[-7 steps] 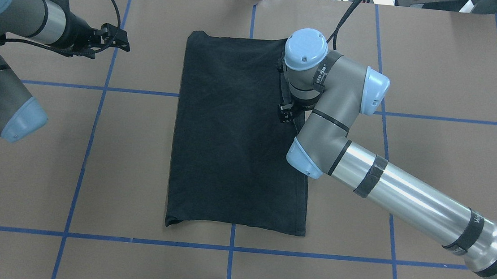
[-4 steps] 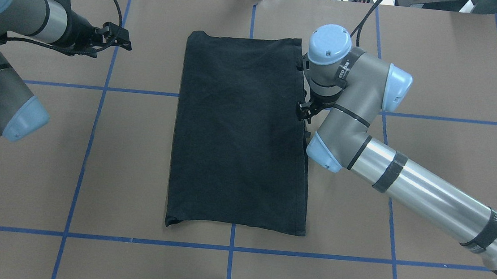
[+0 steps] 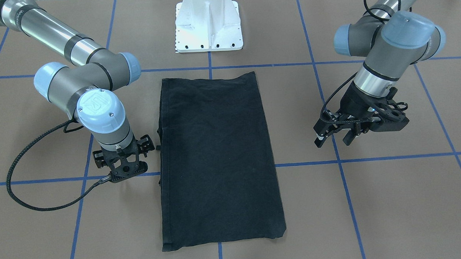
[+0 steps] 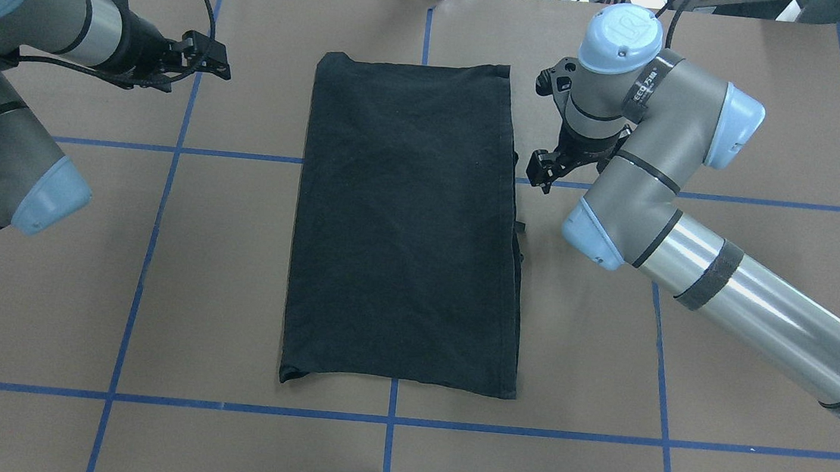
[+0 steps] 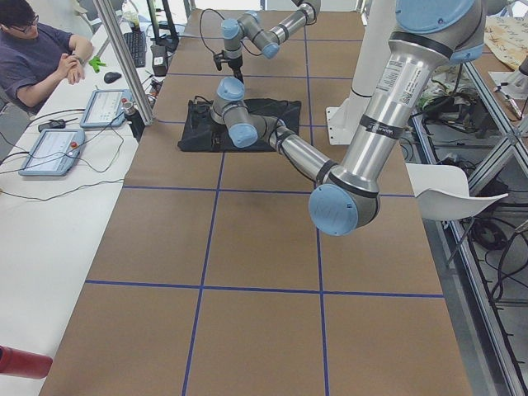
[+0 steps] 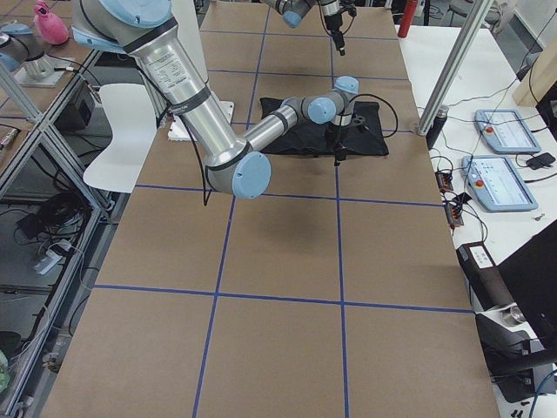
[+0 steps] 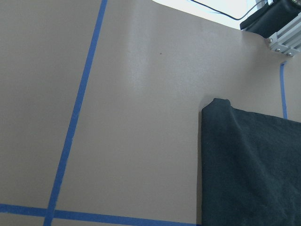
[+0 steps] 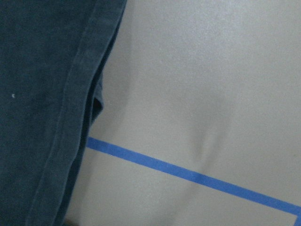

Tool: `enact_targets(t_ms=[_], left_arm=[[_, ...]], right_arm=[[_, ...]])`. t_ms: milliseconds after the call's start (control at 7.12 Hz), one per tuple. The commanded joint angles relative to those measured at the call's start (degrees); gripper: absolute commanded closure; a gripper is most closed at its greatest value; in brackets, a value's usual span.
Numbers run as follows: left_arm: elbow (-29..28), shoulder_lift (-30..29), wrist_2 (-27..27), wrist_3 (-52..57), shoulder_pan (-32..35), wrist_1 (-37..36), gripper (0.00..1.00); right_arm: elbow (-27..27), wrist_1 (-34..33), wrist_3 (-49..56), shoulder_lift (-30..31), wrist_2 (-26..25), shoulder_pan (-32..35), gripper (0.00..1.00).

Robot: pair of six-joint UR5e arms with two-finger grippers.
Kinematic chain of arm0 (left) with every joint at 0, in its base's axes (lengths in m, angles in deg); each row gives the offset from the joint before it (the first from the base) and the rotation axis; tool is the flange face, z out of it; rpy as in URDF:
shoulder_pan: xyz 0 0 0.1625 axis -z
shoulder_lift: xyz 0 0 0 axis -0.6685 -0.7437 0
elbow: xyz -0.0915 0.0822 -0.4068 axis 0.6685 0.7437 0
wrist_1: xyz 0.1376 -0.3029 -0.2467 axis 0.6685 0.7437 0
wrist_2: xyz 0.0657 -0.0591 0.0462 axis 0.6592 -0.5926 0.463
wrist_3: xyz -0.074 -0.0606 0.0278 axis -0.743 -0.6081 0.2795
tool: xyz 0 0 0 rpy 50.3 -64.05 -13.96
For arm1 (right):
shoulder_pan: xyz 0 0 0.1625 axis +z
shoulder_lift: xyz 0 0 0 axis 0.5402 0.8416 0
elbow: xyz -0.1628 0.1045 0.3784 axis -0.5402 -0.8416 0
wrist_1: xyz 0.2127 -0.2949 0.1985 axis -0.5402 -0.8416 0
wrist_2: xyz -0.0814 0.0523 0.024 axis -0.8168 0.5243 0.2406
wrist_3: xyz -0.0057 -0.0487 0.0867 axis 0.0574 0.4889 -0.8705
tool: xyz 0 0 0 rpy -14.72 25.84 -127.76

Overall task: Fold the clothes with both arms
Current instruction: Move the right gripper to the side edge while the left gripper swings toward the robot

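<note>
The black T-shirt (image 4: pixel 409 227) lies flat, folded into a long narrow rectangle, plain side up; the logo is hidden. It also shows in the front view (image 3: pixel 216 153). My right gripper (image 3: pixel 124 154) points down at the bare table just beside the shirt's right long edge, near its far end, open and empty; the overhead view shows it (image 4: pixel 548 167) clear of the cloth. The right wrist view shows that hem (image 8: pixel 42 94). My left gripper (image 3: pixel 333 139) hangs open and empty above the table, well left of the shirt (image 4: pixel 210 65). The left wrist view shows the shirt's far-left corner (image 7: pixel 254 169).
Brown paper with blue tape grid lines (image 4: pixel 169 149) covers the table. The white base plate (image 3: pixel 208 26) stands at the near edge behind the shirt. Operators' pendants (image 6: pixel 500 183) and a seated person (image 5: pixel 37 58) are beyond the far edge.
My right arm has swung right and away from me, off the shirt's right edge onto bare table; the shirt stays flat. My left gripper has shifted only slightly.
</note>
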Motion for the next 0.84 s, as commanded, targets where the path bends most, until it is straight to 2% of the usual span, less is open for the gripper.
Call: enact_targets(t_ms=[0,281,702], left_arm=[[0.4,-2.3,0.0,0.1,0.0,0.0,0.0],[1.0,-2.6,0.0,0.7,0.1,0.2,0.0],[5.0,-0.8,-3.2,0.0,-0.2,0.8,0.0]], right_arm=[[0.0,0.5,-1.2,-1.9,0.4,-0.1,0.0],[2.1,0.5,-8.9,-2.3,3.9,-1.8,0.0],[12.6,0.5,-27.8,-0.2,8.5,-4.5,0.0]])
